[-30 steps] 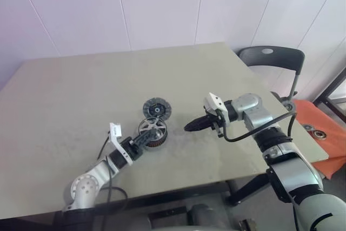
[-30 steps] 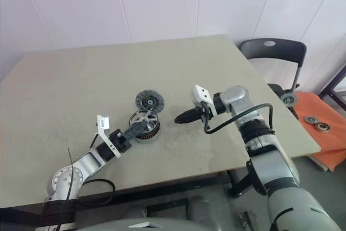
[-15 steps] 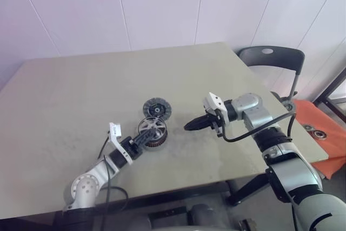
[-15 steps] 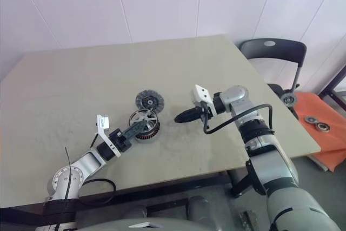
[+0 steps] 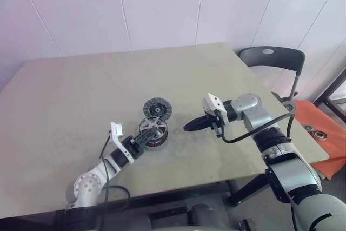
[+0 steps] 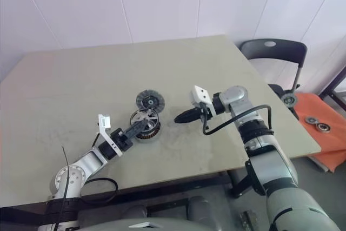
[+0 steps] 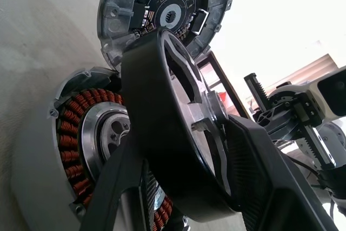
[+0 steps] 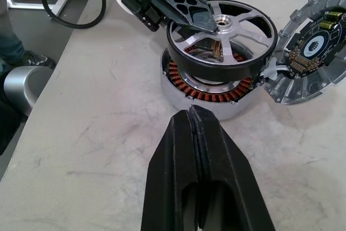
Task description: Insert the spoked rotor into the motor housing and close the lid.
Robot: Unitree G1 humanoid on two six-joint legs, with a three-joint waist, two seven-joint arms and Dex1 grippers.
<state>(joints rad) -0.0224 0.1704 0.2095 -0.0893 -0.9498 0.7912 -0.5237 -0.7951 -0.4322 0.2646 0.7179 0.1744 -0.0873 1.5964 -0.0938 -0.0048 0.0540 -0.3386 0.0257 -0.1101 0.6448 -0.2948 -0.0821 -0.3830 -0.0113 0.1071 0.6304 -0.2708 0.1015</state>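
Little differs from the frame a second ago: both arms hold their places, and the spoked rotor seems to sit at the same tilt above the motor housing. The left gripper stays partly closed on the rotor, one finger lying across the spokes by the hub, the other under the rim (the left wrist view shows both fingers clamping the dark rim edge-on). The rotor hangs slanted just over the housing's copper windings, not seated.

The right gripper is fully closed and holds nothing, pointing at the housing from just beside it, its tips clear of the silver wall.

The lid lies on the surface, touching the housing on its far side, its circuit-board face up. Small markings on that board are too fine to read.

Count: one rotor, one housing, one lid. Off the surface to the right stand one dark chair and an orange mat bearing two small round parts.
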